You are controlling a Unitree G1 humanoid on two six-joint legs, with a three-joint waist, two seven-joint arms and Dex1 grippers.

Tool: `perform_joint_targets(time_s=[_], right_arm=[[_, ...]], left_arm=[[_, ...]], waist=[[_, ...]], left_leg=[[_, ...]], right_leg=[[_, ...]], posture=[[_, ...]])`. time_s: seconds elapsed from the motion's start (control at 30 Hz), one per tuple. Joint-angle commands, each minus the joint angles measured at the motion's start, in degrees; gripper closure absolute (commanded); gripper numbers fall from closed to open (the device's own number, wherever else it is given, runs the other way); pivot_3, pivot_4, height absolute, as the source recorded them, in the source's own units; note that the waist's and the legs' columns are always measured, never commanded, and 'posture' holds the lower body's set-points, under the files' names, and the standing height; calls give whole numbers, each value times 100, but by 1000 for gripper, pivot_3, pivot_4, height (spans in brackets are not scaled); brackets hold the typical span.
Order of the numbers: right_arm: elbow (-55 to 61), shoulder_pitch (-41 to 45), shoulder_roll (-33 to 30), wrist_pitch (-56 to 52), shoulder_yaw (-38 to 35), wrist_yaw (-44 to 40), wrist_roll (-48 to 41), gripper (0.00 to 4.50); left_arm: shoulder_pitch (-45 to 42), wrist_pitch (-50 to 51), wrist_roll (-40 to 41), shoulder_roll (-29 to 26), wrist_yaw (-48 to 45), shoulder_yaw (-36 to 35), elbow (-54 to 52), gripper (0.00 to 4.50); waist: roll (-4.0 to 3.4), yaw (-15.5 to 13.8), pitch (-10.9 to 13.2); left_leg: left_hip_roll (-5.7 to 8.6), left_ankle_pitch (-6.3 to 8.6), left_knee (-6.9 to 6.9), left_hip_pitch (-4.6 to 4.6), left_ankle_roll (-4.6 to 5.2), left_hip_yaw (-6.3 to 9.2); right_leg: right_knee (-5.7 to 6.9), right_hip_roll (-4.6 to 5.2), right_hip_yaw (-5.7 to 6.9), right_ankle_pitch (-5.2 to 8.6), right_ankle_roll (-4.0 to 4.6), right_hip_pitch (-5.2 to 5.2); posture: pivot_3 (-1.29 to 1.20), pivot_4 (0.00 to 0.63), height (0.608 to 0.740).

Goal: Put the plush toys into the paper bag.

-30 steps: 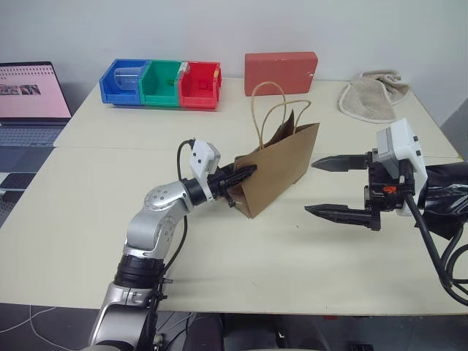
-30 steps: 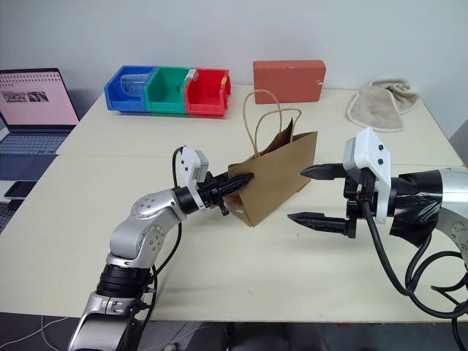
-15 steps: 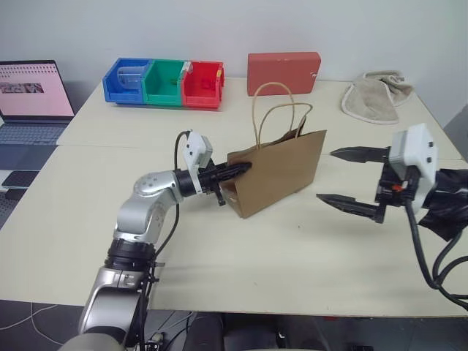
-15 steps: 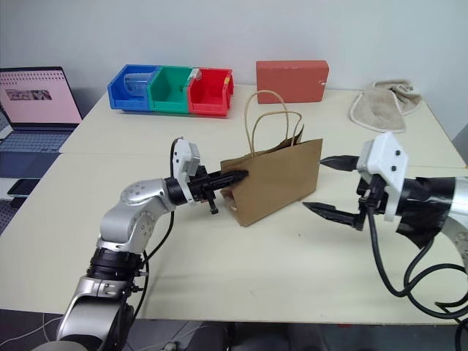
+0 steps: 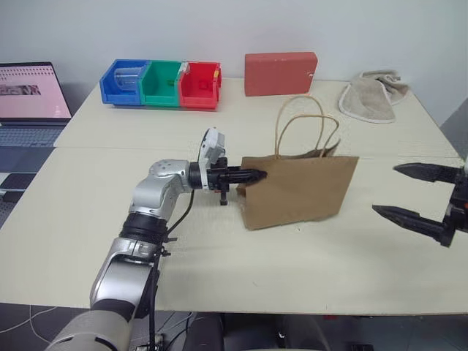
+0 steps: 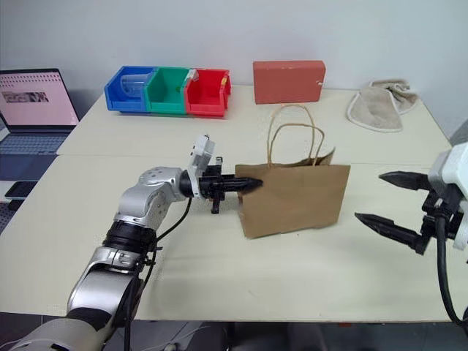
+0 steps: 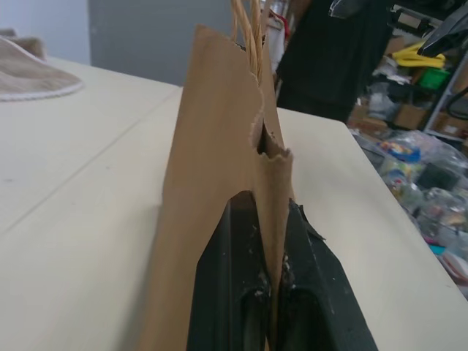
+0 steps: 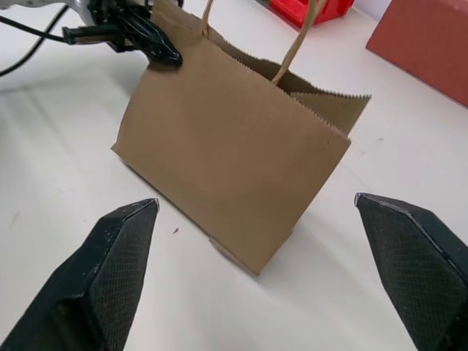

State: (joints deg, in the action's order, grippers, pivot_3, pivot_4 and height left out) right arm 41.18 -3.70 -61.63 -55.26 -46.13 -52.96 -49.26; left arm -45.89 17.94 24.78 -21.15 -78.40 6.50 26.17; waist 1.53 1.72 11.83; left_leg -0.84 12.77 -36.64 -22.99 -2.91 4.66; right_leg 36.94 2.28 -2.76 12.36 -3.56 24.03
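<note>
head pair overhead, wrists near paper bag (image 5: 300, 190)

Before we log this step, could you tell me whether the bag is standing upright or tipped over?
Upright. The bag stands on its base on the table, handles up; the left gripper pinches its side edge.
</note>
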Motion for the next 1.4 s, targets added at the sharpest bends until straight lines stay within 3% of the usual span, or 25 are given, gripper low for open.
perform_joint_targets(time_s=[0.03,0.27,0.37,0.57,0.7,0.93,1.2,1.4], right_arm=[[295,-37,53,-4,-208,159,-196,0],[336,-6,-8,15,-71,349,-356,0],[308,-1,-43,29,-51,356,-392,0],[191,42,-55,72,17,429,-359,0],[-56,308,-65,190,164,610,-262,0],[-719,874,-259,575,657,678,127,0],[-2289,952,-843,2299,1273,-873,1373,0],[-3339,1435,-1574,2513,1536,-2305,1227,0]], left_arm=[[-276,-333,-114,74,-260,24,208,4487],[-454,-1032,-553,167,-227,63,706,4487],[-462,-935,-557,66,-448,95,677,3883],[-404,-1000,-646,-89,-504,37,556,2014],[-168,-840,-728,-516,-447,-20,93,769],[630,-772,-953,-1415,505,-512,-979,769],[2434,496,-620,-2911,1354,-1928,-3443,769],[2901,1009,-121,-3604,1144,-2587,-3714,769]], waist=[[0,3,0],[0,-7,0],[0,-12,0],[0,-6,0],[0,15,0],[-1,20,0],[0,9,1],[-9,-7,5]], left_leg=[[0,0,-4,1,0,0],[0,0,-10,-3,0,0],[0,0,-10,-3,0,1],[0,0,-9,-3,0,1],[-1,0,-9,-2,0,-1],[-3,0,-5,1,0,-2],[-8,2,4,1,-2,-6],[-10,2,1,7,-2,-8]], right_leg=[[0,0,0,1,1,-1],[-1,0,-3,7,13,-3],[0,0,-2,5,8,-3],[-1,0,-2,-3,-6,-3],[0,0,-4,-3,-6,-1],[1,0,-6,-4,-6,0],[-4,2,-4,9,15,4],[0,2,1,30,51,3]], posture=[[0,150,740],[0,150,740],[0,150,740],[0,150,740],[0,150,740],[0,150,740],[0,150,740],[0,150,740]])
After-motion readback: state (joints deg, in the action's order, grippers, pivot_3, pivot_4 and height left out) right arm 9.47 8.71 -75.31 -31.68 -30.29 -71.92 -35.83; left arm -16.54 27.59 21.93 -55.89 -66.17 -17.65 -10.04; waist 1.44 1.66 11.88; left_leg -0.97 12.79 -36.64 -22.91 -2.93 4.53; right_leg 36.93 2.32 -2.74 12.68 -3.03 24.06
